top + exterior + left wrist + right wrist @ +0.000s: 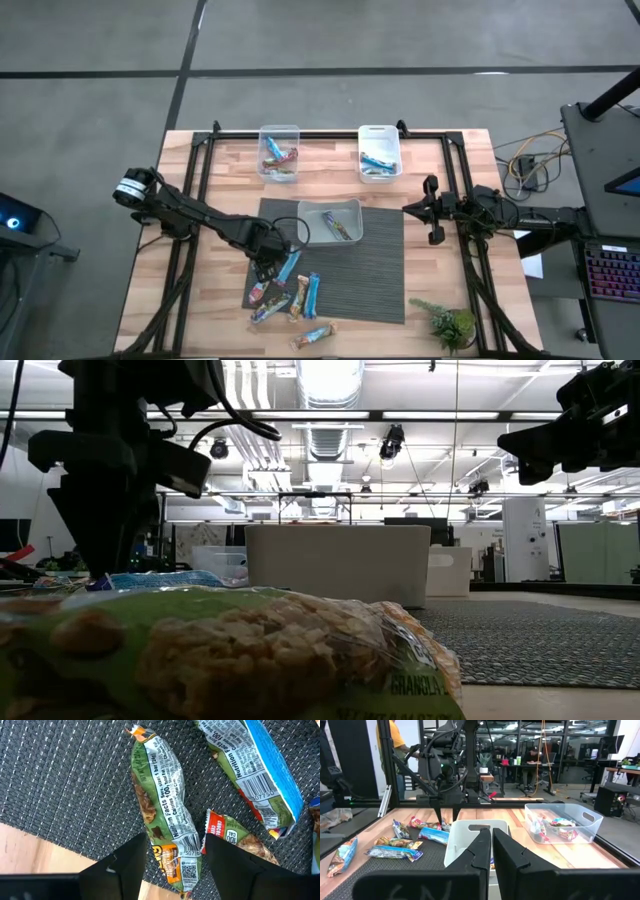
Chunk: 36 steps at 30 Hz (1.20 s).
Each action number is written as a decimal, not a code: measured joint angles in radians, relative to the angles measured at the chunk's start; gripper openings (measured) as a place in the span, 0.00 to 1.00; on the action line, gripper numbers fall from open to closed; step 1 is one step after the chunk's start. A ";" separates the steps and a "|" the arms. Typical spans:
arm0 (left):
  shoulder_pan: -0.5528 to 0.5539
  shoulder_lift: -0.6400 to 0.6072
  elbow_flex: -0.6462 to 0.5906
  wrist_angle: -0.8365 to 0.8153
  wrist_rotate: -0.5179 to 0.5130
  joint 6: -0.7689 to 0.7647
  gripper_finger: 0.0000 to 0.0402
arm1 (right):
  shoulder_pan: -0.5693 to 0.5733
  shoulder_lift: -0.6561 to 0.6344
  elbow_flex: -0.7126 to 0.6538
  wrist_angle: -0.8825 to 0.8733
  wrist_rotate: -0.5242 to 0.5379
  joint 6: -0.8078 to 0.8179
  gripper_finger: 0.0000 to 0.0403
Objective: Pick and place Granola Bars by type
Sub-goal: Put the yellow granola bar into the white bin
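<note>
Ribbed grey mat (60,785) w/ crinkly green-wrapped bar (162,815) btwn left end effector (172,855) fingers, spread apart; right end effector (487,845) together.

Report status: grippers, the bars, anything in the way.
Left gripper open, straddling a green-wrapped granola bar at the mat's edge. Right gripper shut, parked by the table's right side. Another bar lies close beside one finger.

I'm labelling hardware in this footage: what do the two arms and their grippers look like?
Both arms are dark, slim and jointed. The left arm has a round silver-ringed joint near its base and a looped black cable by the left gripper. The right gripper has flat black fingers.
</note>
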 joint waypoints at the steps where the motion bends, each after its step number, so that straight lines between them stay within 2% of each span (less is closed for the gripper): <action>1: 0.000 0.000 -0.001 0.001 0.000 0.000 0.46 | 0.000 0.000 0.000 0.000 0.000 0.000 0.02; 25: 0.008 0.077 -0.005 0.087 -0.008 0.003 0.46 | 0.000 0.000 0.000 0.000 0.000 0.000 0.02; 31: 0.012 0.077 -0.009 0.088 -0.061 0.006 0.46 | 0.000 0.000 0.000 0.000 0.000 0.000 0.02; 36: 0.015 0.077 -0.021 0.091 -0.065 0.006 0.46 | 0.000 0.000 0.000 0.000 0.000 0.000 0.02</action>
